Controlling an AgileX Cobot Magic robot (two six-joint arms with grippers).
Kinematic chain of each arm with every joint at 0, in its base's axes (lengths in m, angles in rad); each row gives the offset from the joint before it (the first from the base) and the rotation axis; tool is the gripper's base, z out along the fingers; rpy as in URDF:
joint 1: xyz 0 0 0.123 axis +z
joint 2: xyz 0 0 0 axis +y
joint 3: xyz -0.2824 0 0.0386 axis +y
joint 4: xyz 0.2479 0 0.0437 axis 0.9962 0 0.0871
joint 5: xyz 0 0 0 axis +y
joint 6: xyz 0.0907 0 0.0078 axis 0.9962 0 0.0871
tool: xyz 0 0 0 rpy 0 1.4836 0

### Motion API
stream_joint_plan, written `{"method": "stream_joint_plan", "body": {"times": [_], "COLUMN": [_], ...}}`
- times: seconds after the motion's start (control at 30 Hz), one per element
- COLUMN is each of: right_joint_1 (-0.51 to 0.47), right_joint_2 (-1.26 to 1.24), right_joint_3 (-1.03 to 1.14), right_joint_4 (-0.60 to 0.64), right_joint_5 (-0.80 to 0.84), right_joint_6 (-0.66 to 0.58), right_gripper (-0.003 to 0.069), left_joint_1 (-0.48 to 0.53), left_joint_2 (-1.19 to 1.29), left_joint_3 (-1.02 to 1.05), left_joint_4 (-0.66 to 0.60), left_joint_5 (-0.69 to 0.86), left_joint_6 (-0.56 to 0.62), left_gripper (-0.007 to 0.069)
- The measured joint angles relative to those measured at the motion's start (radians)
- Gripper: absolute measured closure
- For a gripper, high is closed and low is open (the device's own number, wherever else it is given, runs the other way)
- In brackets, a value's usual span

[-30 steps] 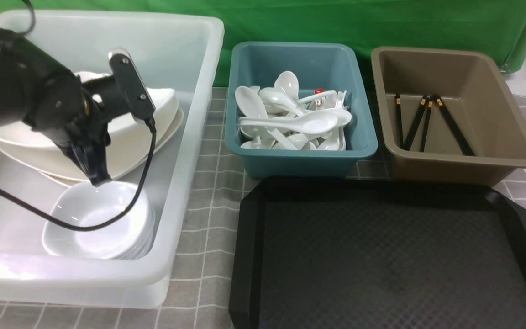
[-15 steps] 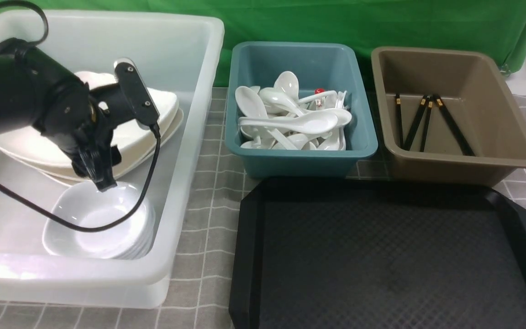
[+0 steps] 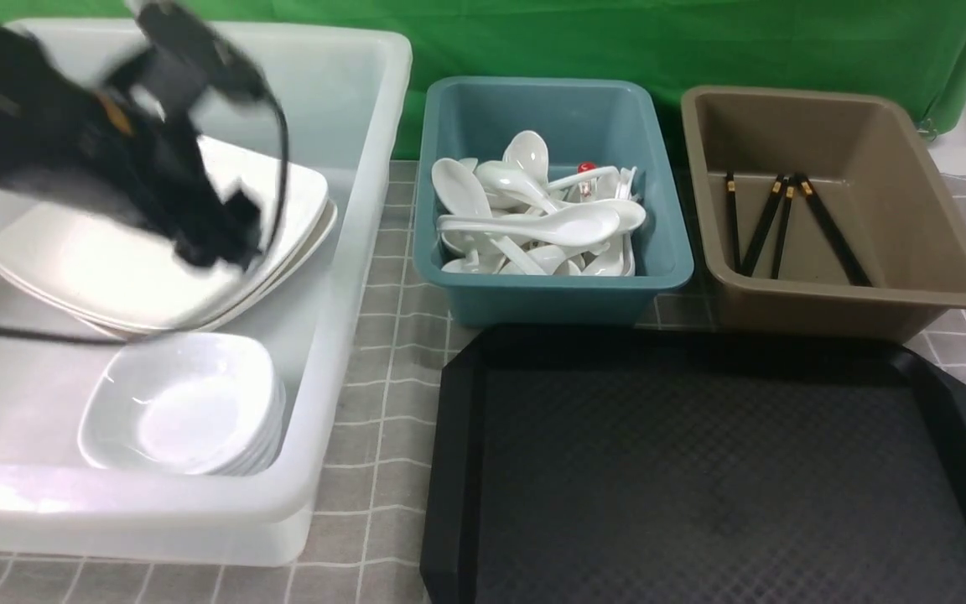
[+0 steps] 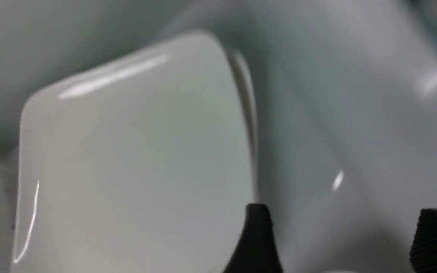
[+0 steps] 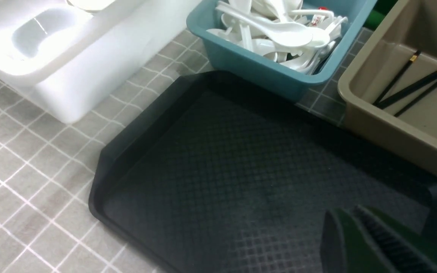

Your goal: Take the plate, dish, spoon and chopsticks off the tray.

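The tray point(image 3: 701, 470) lay bare on the worktop point(image 3: 382, 403), its textured floor carrying nothing, so the clearing looked done or all but done. Everything else is placed from that tray.

Beyond its far edge stood the teal tub point(image 3: 552, 298), heaped with white spoons, one spoon point(image 3: 533, 228) lying across the top. Beside it, past the tray's far right corner, the brown tub point(image 3: 848, 306) held the chopsticks point(image 3: 785, 222), lying on its floor — each kind of ware had its own box, which reads as sorting.

To the tray's left sat the big white bin point(image 3: 340, 352). In its near end the dish point(image 3: 181, 407) topped a stack of like dishes; behind it the plate point(image 3: 114, 268) crowned a tilted pile of plates.

The left gripper point(image 4: 340, 239) hung above the plates, blurred in the front view; the wrist view showed its jaws spread with nothing between them.

The right gripper point(image 5: 359, 231) hovered over the tray's near right part, jaws almost pressed together, a narrow gap between them, and pinching nothing.
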Motion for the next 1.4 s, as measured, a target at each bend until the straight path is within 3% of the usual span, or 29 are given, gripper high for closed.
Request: {"method": "stream_joint_plan", "body": {"times": [0.03,0.1,0.2,0.4,0.53,0.77,1.07,1.23,1.33,1.4], "right_joint_1": [0.000,0.000,0.000,0.000,0.000,0.000,-0.012,-0.115,-0.278,-0.336], "right_joint_2": [0.000,0.000,0.000,0.000,0.000,0.000,0.000,0.000,-0.006,-0.020], "right_joint_3": [0.000,0.000,0.000,0.000,0.000,0.000,0.000,0.000,0.000,0.011], "right_joint_4": [0.000,0.000,0.001,0.001,0.001,0.001,0.002,0.003,0.004,0.020], "right_joint_5": [0.000,0.000,0.000,0.000,0.000,0.000,-0.002,-0.011,-0.013,-0.028], "right_joint_6": [0.012,0.018,0.021,0.021,0.021,0.021,0.021,0.021,0.021,0.017], "right_gripper": [0.0580,0.0573,0.0558,0.0543,0.0531,0.0520,0.0493,0.0486,0.0484,0.0525], "left_joint_1": [0.000,0.000,0.000,-0.067,-0.154,-0.184,-0.184,-0.184,-0.184,-0.184], "left_joint_2": [-0.112,-0.176,-0.398,-0.712,-0.877,-0.956,-0.956,-0.956,-0.956,-0.956], "left_joint_3": [0.008,0.025,0.149,0.430,0.559,0.661,0.722,0.727,0.727,0.727], "left_joint_4": [-0.154,-0.225,-0.473,-0.739,-0.742,-0.713,-0.397,-0.345,-0.336,-0.335], "left_joint_5": [-0.012,-0.024,-0.115,-0.366,-0.441,-0.458,-0.441,-0.412,-0.406,-0.406], "left_joint_6": [0.000,0.012,0.161,0.413,0.483,0.499,0.501,0.502,0.502,0.502], "left_gripper": [0.0250,0.0322,0.0559,0.0617,0.0616,0.0616,0.0616,0.0616,0.0616,0.0616]}}
